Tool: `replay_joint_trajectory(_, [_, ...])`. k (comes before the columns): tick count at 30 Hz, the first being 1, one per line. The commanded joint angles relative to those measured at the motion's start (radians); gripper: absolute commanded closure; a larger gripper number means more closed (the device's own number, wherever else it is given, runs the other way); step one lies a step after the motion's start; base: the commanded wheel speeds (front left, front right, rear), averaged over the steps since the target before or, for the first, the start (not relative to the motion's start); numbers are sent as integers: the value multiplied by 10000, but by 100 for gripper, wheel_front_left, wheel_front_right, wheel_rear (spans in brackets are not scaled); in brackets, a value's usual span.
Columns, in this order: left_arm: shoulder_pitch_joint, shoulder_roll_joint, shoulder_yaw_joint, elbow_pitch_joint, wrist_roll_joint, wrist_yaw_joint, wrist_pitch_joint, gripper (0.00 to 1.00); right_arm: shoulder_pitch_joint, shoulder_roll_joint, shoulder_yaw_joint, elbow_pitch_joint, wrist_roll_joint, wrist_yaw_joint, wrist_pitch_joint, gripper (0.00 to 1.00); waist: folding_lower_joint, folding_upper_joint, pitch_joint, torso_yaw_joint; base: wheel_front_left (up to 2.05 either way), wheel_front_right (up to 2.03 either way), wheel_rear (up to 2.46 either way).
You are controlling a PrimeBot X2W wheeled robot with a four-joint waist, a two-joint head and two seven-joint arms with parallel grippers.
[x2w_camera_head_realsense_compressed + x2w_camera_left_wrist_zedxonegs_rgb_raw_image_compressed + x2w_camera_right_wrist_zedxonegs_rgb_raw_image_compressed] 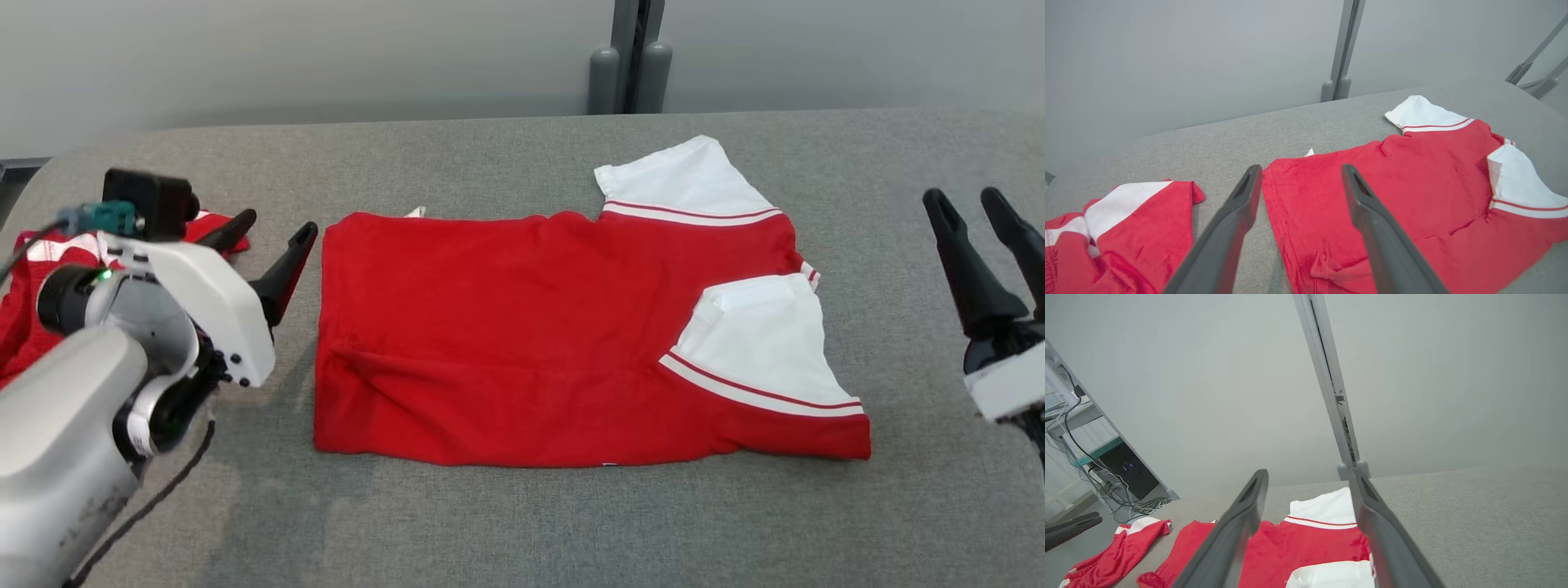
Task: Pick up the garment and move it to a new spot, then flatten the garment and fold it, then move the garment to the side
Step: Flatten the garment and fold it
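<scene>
Nearest, along the bottom of the head view: bare grey fabric surface (522,531).

At lower left, a pale arm ending in the left gripper (276,224). Dark fingers spread, nothing between them, tips just beside the left edge of the red-and-white shirt (506,351) with a thin strip of grey between.

At the right edge, the right gripper (963,198). Fingers likewise spread and empty, well apart from the shirt's right end.

In mid-frame, the shirt itself, folded into a flat, wide rectangle on the surface. Red body toward the left. One white sleeve with red stripes laid over the body at right, the other reaching toward the upper right.

In the left wrist view, the left gripper (1301,169) seen from behind. Shirt (1412,183) edge showing between the two fingers, left finger over bare grey, right finger over red cloth.

In the right wrist view, the right gripper (1308,474) open above the surface. Shirt (1310,543) low in the frame, beyond and between the fingers.

Behind the left arm, at the far left of the head view, a second red-and-white garment (24,302) lying crumpled, apart from the shirt.

Farthest, at top centre, a grey post (629,57) against a pale wall (286,49).
</scene>
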Motion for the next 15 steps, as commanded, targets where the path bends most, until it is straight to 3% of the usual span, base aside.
replay_joint_trajectory(1, [163,4,35,-42,106,86,-147,0,172,10,-6,-23,-30,21,-172,0,0,0,-52,10,0,0,0])
replay_joint_trajectory(8, [2360,-26,599,-1075,264,1689,-2955,0,1751,244,-64,471,-451,23,-1845,0,0,0,-288,-107,0,0,0])
replay_joint_trajectory(12, [3341,21,447,-1414,370,2282,-3374,0,2259,337,71,1152,-326,21,-1810,0,0,0,-242,-152,0,0,0])
replay_joint_trajectory(15, [3619,62,86,-1381,597,2493,-3196,0,2272,242,300,1850,-80,21,-1552,0,0,0,-94,-162,0,0,0])
